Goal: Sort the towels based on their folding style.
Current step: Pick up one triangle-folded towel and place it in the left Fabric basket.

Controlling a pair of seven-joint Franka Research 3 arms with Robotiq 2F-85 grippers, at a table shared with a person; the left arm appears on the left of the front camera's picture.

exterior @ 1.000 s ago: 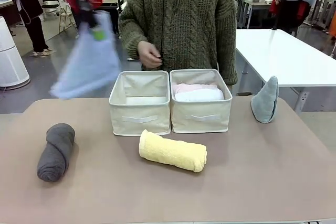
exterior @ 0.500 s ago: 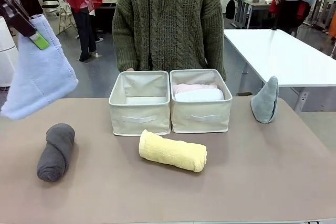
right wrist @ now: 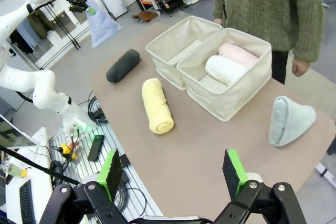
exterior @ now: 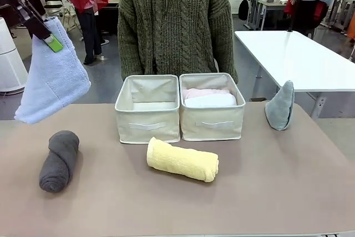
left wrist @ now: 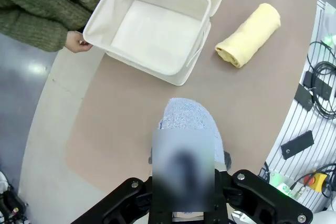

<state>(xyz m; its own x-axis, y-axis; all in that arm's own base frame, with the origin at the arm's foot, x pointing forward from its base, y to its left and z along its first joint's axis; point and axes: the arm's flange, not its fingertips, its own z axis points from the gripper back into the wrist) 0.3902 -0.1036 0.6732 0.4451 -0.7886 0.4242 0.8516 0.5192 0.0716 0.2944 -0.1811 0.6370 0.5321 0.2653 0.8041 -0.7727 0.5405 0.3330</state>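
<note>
Pink roll [exterior: 201, 92] and white roll [exterior: 212, 101] are binned; upper left, your left claw [exterior: 52, 40] pinches the blue towel [exterior: 52, 81]; three towels [exterior: 182, 160] wait.

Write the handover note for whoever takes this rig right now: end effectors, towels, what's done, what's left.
Now: left end effector shut on the light blue towel, held high over the left end of the table. The right end effector is open, holding nothing, on the robot's side of the table.
Done: pink towel and white towel, both rolled, lie in the right bin.
Left: the light blue towel probably goes in the left bin. The yellow roll and dark grey roll lie on the table, and the grey-blue cone stands at its far right.
</note>
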